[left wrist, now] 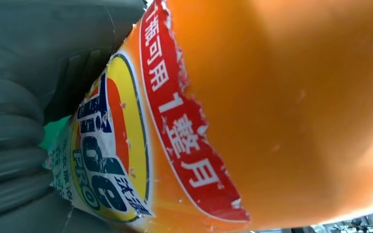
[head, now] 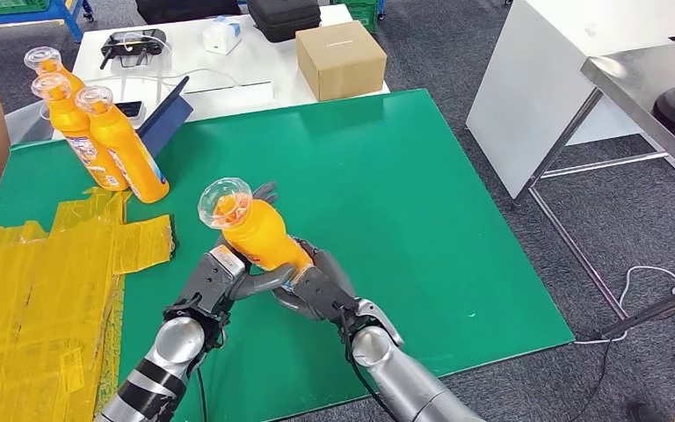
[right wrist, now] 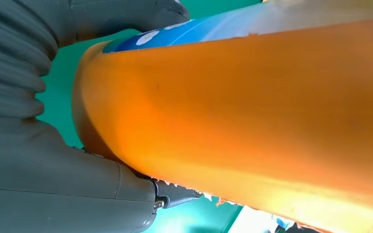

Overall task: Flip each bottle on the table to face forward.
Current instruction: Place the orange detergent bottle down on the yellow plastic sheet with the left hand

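Right hand grips tilted orange bottle (head: 259, 230), clear cap.

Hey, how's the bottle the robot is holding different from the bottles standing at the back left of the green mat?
The held bottle is tilted, gripped near its base by the right hand; the standing bottles are upright, untouched. The held bottle sits mid-mat, alone; the standing bottles cluster near the corner. All are orange with clear caps.
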Available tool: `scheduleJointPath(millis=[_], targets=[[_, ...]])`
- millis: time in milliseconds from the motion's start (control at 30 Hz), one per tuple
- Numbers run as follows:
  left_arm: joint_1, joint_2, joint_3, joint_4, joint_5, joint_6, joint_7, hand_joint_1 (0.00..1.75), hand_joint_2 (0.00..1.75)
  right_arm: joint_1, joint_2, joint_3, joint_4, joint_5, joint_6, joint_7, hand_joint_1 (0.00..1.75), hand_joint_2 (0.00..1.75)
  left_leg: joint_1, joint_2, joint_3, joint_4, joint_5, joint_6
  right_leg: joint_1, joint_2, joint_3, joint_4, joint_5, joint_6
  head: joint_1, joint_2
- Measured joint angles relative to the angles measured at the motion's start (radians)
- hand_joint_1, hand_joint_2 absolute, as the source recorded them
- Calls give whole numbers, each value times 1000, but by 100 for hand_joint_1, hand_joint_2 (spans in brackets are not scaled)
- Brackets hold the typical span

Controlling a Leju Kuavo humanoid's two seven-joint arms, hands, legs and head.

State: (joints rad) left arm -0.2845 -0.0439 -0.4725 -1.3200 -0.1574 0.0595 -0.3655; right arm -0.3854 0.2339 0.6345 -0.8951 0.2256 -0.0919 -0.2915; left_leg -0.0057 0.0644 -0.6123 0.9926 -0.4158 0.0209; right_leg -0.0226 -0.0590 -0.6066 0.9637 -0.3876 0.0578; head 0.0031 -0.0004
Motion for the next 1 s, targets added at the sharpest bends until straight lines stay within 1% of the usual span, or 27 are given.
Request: scheduleJointPath(millis=[133,167,267,300,567,1000], targets=[[0,0,6,0,-5,2,1,0,175,-1,-4,10,-9,40,-14,6,175,175,0,0,0,0,0,0,0,0,0,0,0,0,0,0],[0,0,8,0,-8,3,2,9,175,-1,-6,14,-13,56,-18,9,175,175,0,0,0,0,0,0,0,0,0,0,0,0,0,0],[1,0,16,0,-17,4,4,140,175,-2,-9,24,-26,88,-24,20,175,175,0,0,0,0,0,0,0,0,0,0,0,0,0,0],[1,0,19,0,-17,4,4,175,175,-2,-10,26,-30,93,-23,23,175,175,0,0,0,0,0,0,0,0,0,0,0,0,0,0],[21,-16,54,-1,36,3,-10,175,175,-2,-11,31,-39,103,-16,30,175,175,0,0,0,0,0,0,0,0,0,0,0,0,0,0],[33,-27,80,-9,76,3,-23,175,175,-1,-11,44,-39,106,-13,27,175,175,0,0,-1,0,0,0,0,0,-1,0,0,0,0,0]])
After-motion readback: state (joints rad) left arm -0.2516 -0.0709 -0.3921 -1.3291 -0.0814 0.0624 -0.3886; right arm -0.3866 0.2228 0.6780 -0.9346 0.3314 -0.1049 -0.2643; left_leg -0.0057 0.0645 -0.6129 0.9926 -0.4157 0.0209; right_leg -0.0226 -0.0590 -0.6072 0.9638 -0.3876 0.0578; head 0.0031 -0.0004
